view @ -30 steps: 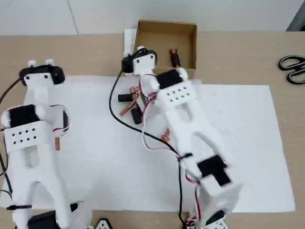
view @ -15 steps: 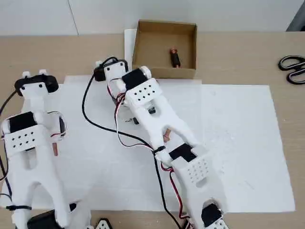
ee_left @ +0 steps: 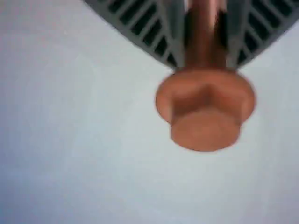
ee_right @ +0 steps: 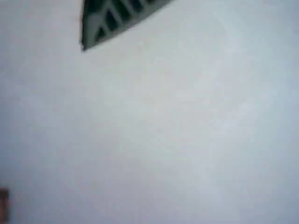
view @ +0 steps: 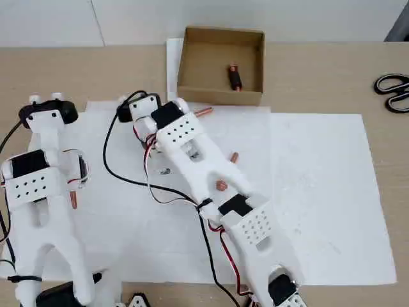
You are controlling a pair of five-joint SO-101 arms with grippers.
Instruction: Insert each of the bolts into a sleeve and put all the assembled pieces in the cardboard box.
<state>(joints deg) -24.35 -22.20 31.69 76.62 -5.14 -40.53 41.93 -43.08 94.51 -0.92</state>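
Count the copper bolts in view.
5 bolts: one in the cardboard box, one by its front wall, two beside the right arm, one in the left gripper. Others possibly hidden.

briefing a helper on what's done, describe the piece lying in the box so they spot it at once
Find the cardboard box just beyond the far edge of the white paper. One assembled piece lies inside: a copper bolt wearing a dark sleeve. The loose bolts on the paper are bare copper.
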